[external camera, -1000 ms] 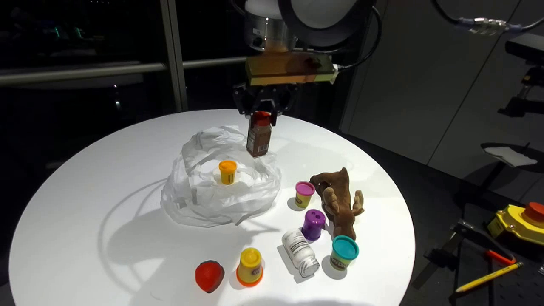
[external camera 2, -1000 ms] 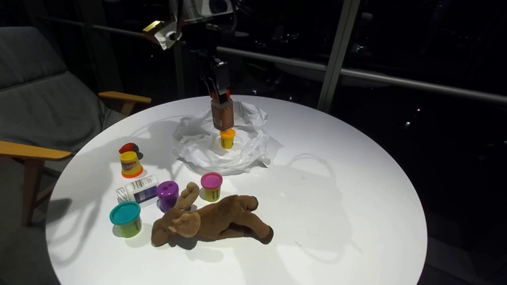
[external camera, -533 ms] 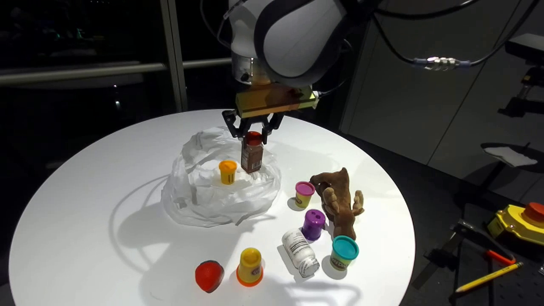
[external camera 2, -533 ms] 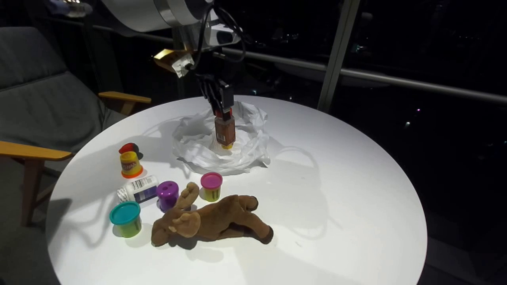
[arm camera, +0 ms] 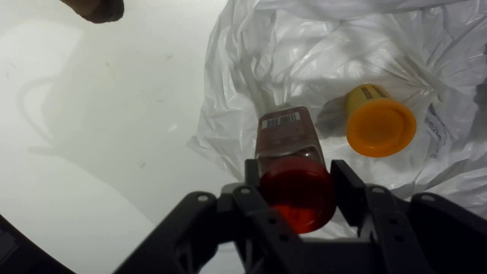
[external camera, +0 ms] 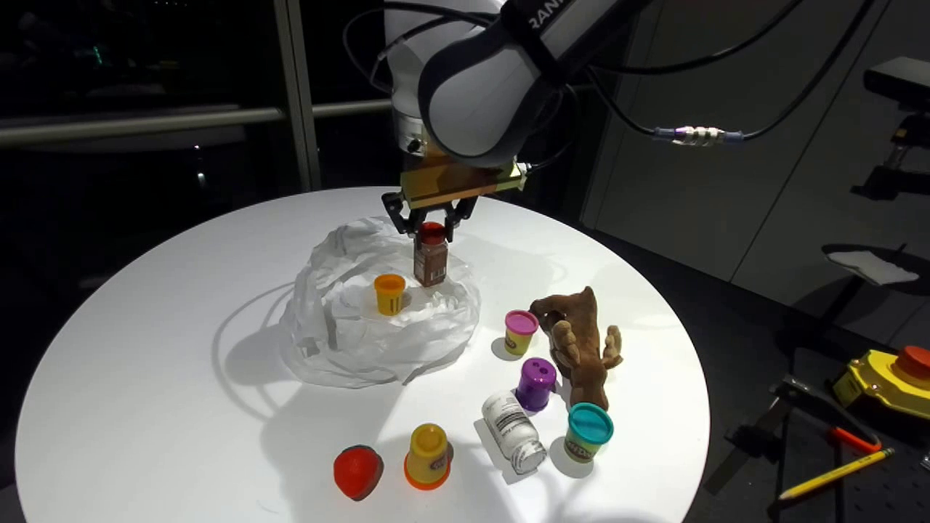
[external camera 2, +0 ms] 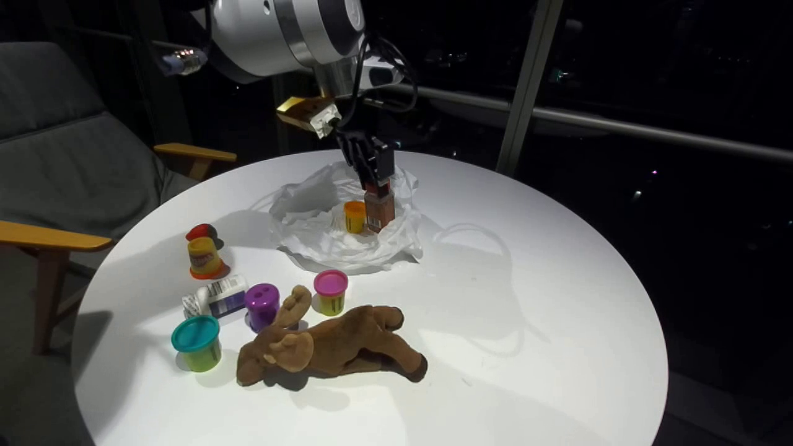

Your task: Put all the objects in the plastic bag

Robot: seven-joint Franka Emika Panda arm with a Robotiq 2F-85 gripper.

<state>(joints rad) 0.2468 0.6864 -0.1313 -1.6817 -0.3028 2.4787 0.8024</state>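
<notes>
Bottle (external camera: 431,263), spice type, is lower than a sec ago & now over the plastic bag (external camera: 363,363), just beside the orange-lidded tub (arm camera: 380,129) that's alr in, w/ gripper (arm camera: 296,180) jaws pinching its red cap (arm camera: 298,205). Can't tell if base touches plastic bag. So release is prob next; moose plush (external camera 2: 347,341), white pill bottle (external camera: 512,430), teal-lidded tub (external camera: 589,425) & others on table (external camera: 145,407) await bagging

Red-capped brown bottle (external camera: 431,265), orange-lidded yellow tub (external camera: 390,298), whitish bag (external camera: 363,356), brown toy (external camera 2: 344,344)
</notes>
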